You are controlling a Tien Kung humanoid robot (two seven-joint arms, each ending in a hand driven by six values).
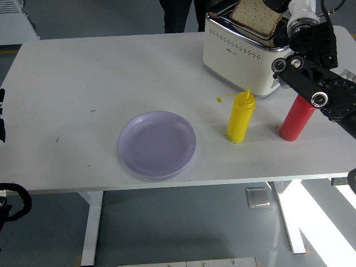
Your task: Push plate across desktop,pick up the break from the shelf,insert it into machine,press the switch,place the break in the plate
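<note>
A slice of bread [256,15] stands tilted over the cream toaster [239,53] at the back right, its lower edge at the top slots. My right hand [276,5] is at the picture's top edge, shut on the bread's right side and mostly cut off. The black right forearm [314,83] crosses in front of the toaster's right end. The lilac plate [157,144] lies empty near the table's front edge, left of centre. Only a bit of my left arm [2,119] shows at the left edge.
A yellow squeeze bottle [241,117] and a red squeeze bottle [296,119] stand in front of the toaster, the red one partly behind my right forearm. A person's dark legs [178,14] show at the table's far side.
</note>
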